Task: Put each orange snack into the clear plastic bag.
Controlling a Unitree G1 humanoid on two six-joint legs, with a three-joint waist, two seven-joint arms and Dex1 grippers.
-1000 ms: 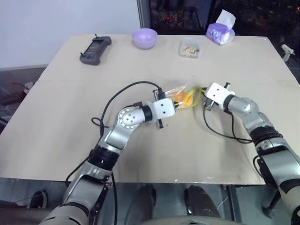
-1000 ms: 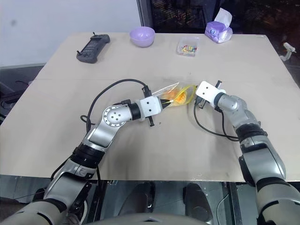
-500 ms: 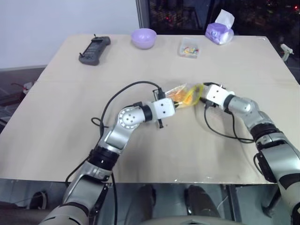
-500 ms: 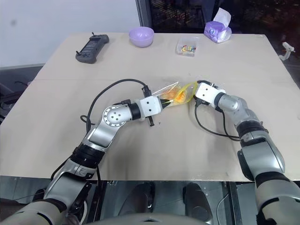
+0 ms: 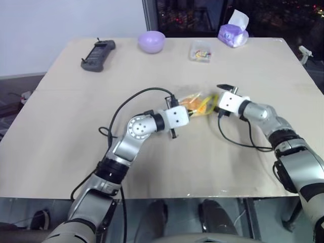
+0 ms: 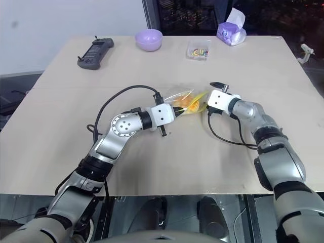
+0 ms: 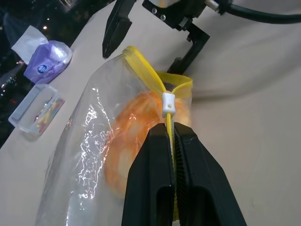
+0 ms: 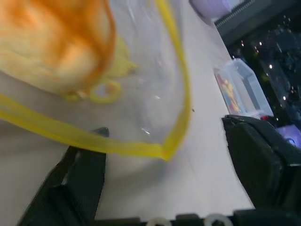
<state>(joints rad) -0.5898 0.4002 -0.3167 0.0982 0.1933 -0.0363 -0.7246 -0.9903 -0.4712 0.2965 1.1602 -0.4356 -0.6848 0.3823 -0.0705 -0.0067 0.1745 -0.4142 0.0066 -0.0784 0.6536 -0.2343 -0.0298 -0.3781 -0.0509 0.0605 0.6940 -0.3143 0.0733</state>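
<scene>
The clear plastic bag [image 7: 99,141] lies in the middle of the counter [image 5: 66,131], between the two arms, and the orange snack [image 7: 136,136] is already inside it, seen through the film close to the bag's mouth. The yellow zip strip [image 7: 143,70] marks this mouth, and it runs roughly along the line that joins the two end effectors.

The left end effector [image 7: 171,136] is pressed shut on the zip strip, just below the small white slider [image 7: 168,104], so it holds one end of the mouth up from the counter. The right end effector [image 8: 164,165] has its two black fingers [image 8: 261,155] spread wide and holds nothing; the corner of the yellow strip sits in the gap between them, with the bag and the snack directly ahead of it.

So the relation that matters is this: the bag's open edge lies straight in front of the right end effector, toward the robot's left, and the right arm is the free one and the nearer one to that loose corner. I cannot tell if the fingers touch the strip. I judge that this snack is placed, and that the next move would be for the right fingers to close on the strip or to draw back.
</scene>
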